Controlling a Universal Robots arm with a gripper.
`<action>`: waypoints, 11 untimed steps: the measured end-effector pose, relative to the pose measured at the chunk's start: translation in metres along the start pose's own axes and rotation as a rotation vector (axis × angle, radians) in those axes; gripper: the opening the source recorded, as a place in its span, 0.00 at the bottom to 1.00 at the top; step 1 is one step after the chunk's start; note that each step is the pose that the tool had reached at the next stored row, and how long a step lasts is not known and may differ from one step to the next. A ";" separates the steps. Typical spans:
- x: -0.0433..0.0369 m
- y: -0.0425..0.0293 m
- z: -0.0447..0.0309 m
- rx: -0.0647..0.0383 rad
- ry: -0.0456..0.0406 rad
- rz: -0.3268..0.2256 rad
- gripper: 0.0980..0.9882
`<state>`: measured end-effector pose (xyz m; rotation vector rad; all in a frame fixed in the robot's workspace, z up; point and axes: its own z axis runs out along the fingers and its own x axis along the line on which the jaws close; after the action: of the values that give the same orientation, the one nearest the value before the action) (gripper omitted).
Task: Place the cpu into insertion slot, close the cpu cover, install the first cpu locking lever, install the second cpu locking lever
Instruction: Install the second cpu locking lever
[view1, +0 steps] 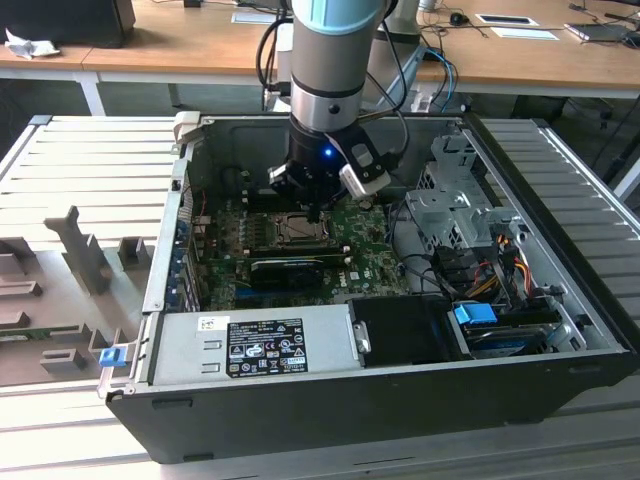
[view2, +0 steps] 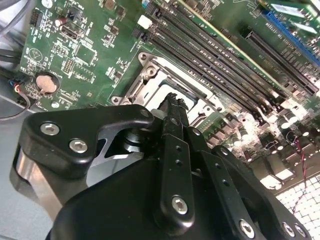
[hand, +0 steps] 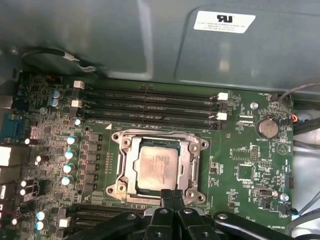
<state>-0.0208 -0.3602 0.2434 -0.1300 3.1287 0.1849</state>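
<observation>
The black gripper (hand: 172, 197) has its jaws drawn together into one narrow tip with nothing between them, and in the first wrist view that tip hangs at the 6 o'clock edge of the socket. The cpu (hand: 157, 166), a small flat pale tan-silver square chip, already lies in the insertion slot, and the cpu cover (hand: 131, 167), a thin silver metal frame plate with an open centre, appears to be down around it. Judging by that, the placing and the closing look done, and the step in hand is likely a locking lever; the work there calls for a fine downward and sideways push with the closed tip against a thin wire lever, kept clear of the chip's face. The levers themselves are hard to make out, and whether either is latched cannot be told. In the second wrist view the gripper body hides most of the socket (view2: 150, 75), so contact with the metal is uncertain. Outward lies the green motherboard (hand: 250, 165), with long black memory slots (hand: 150, 107) at 12 o'clock from the socket, inside the open dark computer case (view1: 380, 400) in the exterior view.
</observation>
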 end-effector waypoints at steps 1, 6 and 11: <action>0.0001 -0.0014 -0.0001 0.000 0.0002 0.000 0.01; 0.0005 -0.0063 -0.0003 0.000 0.0033 0.000 0.01; 0.0012 -0.0137 0.0013 -0.006 0.0039 0.001 0.01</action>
<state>-0.0208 -0.3737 0.2405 -0.1296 3.1323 0.1949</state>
